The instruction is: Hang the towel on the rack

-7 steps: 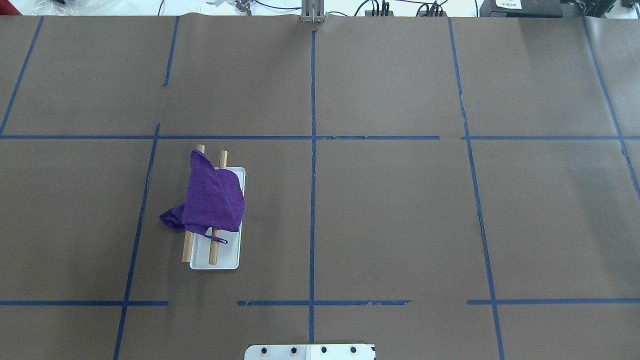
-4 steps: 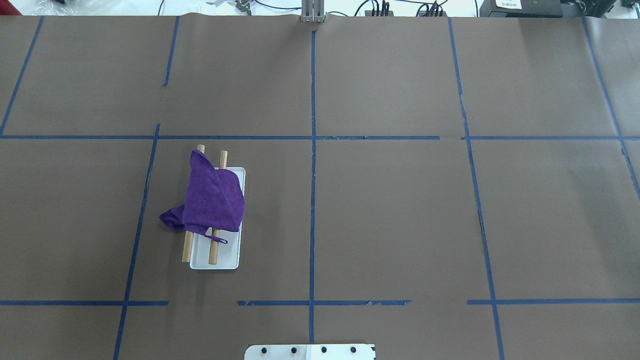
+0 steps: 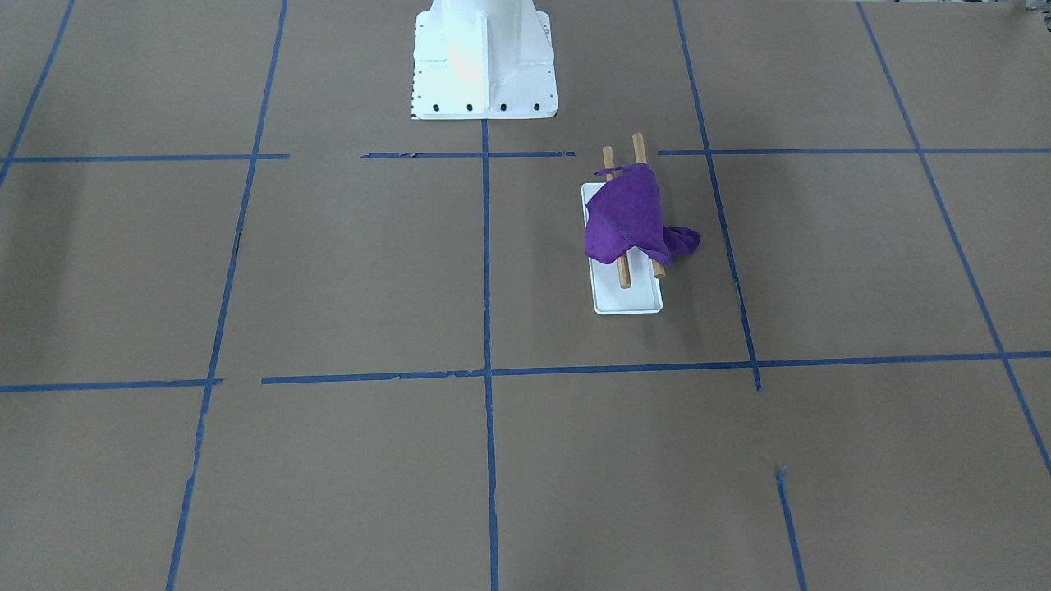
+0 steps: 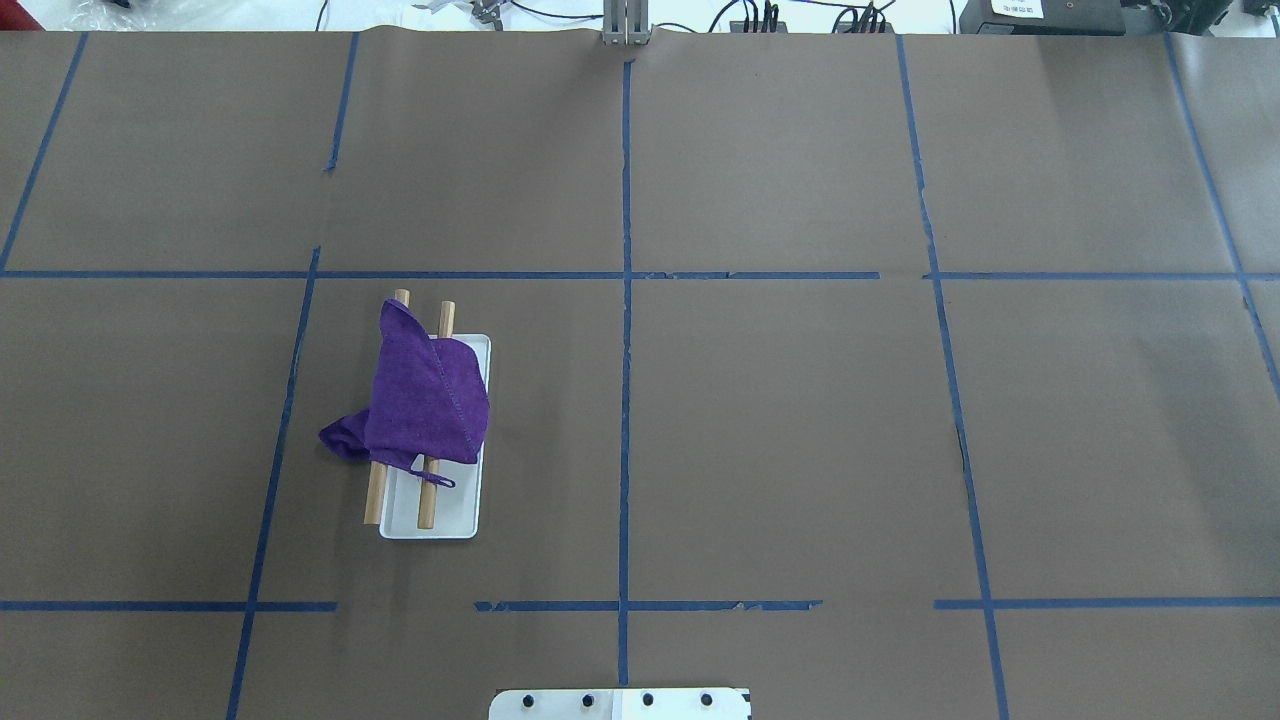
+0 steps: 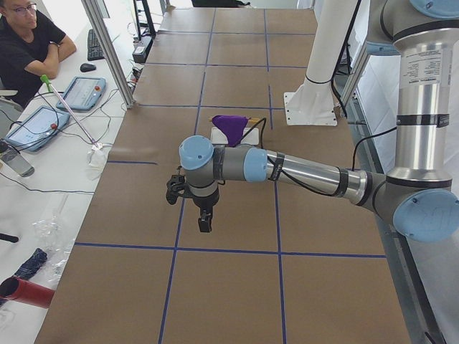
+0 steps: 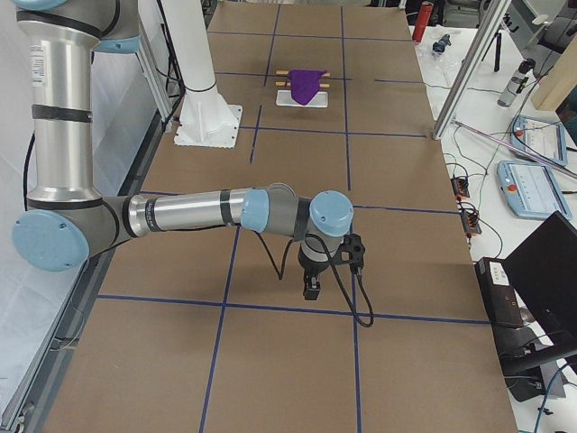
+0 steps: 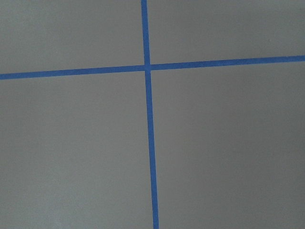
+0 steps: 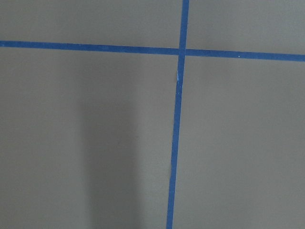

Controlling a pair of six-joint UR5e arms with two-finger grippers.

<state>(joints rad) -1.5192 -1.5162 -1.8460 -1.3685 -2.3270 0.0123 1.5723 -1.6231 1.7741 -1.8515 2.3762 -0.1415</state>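
**Towel (image 4: 425, 400) resting on rack (image 4: 455, 520)**

It is lying bunched across both dowels (image 4: 376, 500), one end sagging off the side on the robot's left toward the counter (image 4: 800, 420). The left hand (image 5: 205, 218) and right hand (image 6: 312, 287) are hovering well apart from it; wide or narrow, I cannot tell. Judging by this, the hang is looking done: a careful finish is leaving the cloth undisturbed.

Setting: robotics lab. Worktop (image 4: 800, 450) papered brown and gridded in blue tape (image 4: 625, 400). Industrial left arm (image 5: 308, 172) and right arm (image 6: 189, 212) reach over it, near a bolted white pedestal (image 3: 483, 57). Side bench carries teach pendants (image 5: 79, 93), keyboard (image 5: 95, 44), cables (image 4: 762, 14). Seated operator (image 5: 29, 43) watches beside aluminium frame posts (image 5: 107, 54).
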